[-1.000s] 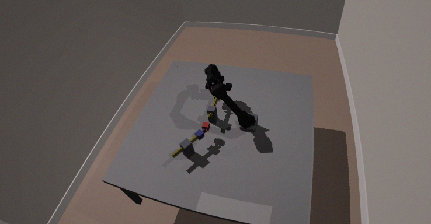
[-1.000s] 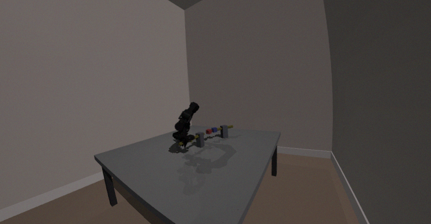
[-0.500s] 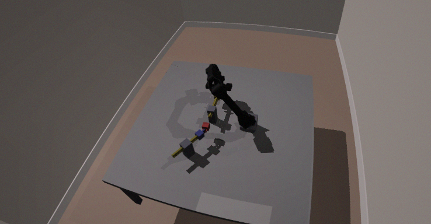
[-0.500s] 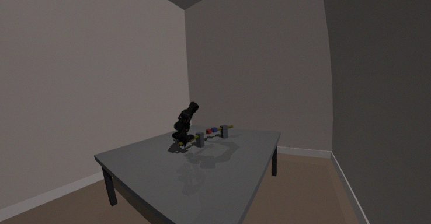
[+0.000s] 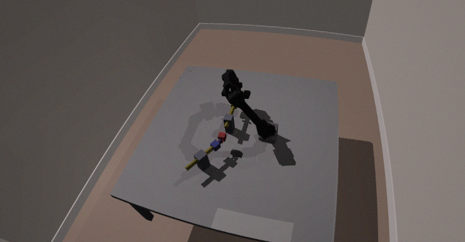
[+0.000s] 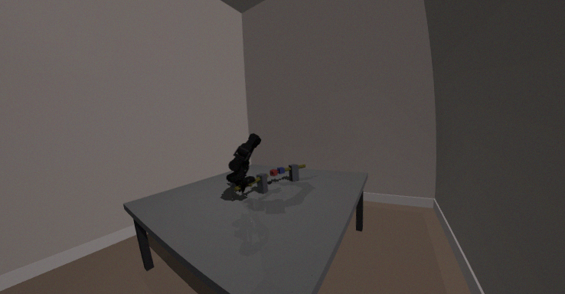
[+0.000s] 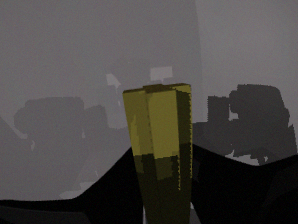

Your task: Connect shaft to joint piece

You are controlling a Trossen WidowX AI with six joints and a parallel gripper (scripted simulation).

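The first yellow shaft (image 5: 191, 164) (image 6: 302, 166) runs through its grey block (image 5: 204, 162) (image 6: 295, 173). A blue piece (image 5: 215, 145) (image 6: 280, 170) is on its inner end, with the red joint piece (image 5: 222, 135) (image 6: 273, 172) beyond it. The second yellow shaft (image 5: 232, 109) (image 6: 254, 182) (image 7: 164, 120) runs through the other grey block (image 5: 229, 125) (image 6: 262, 184). Its inner end is short of the red piece, with a small gap. My gripper (image 5: 233, 104) (image 6: 243, 186) (image 7: 156, 145) is shut on the second shaft near its outer end. The red piece's opening is too small to make out.
Both blocks stand on the grey table (image 5: 293, 188) (image 6: 205, 228). The arm's base (image 5: 267, 132) is to the right of the second block in the top view, and the arm reaches from there to the shaft's outer end. Shadows lie around the blocks.
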